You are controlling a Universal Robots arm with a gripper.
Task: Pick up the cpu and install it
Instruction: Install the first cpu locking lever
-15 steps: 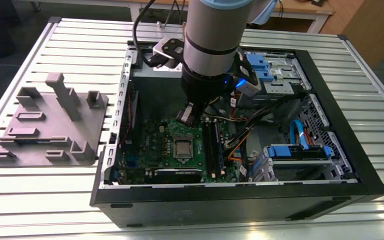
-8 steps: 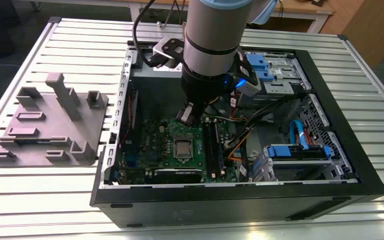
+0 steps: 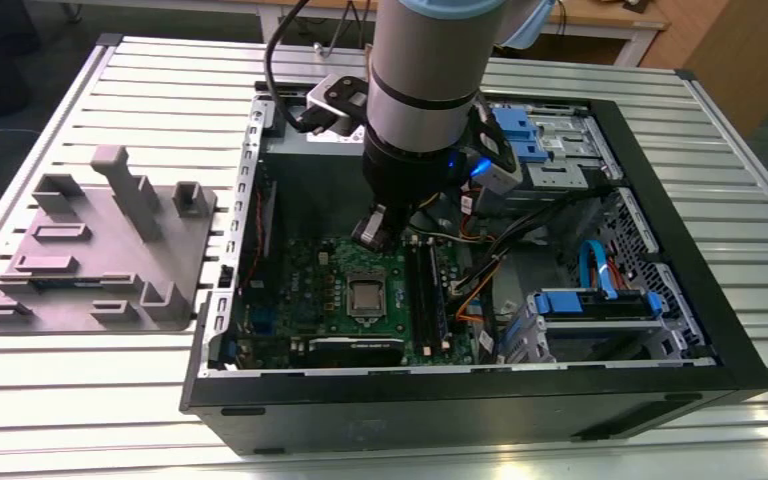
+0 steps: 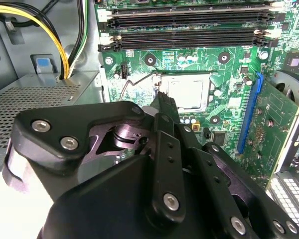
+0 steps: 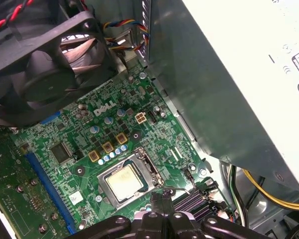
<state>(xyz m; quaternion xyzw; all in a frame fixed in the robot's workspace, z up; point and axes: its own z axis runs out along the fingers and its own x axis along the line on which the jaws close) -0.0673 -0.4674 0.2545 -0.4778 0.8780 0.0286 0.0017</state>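
Observation:
The cpu (image 3: 365,294) lies flat in the silver socket frame (image 3: 365,276) on the green motherboard, pale metal top up. Both wrist views show the cpu (image 4: 187,92) (image 5: 123,181) seated inside the frame, with nothing on top of it. My gripper (image 3: 373,228) hangs inside the open computer case, just above the board and beside the socket's edge, apart from the chip. Its black fingertips (image 4: 165,103) (image 5: 160,200) are pressed together and hold nothing. A thin wire lever (image 4: 128,82) runs along the socket near the fingertips.
Black memory slots (image 4: 189,30) run beside the socket. A black fan (image 5: 45,64), yellow and black cables (image 4: 55,35), a graphics card (image 4: 269,124) and the grey power supply wall (image 5: 229,79) crowd the board. A grey tray (image 3: 91,250) sits outside the case at the exterior view's left.

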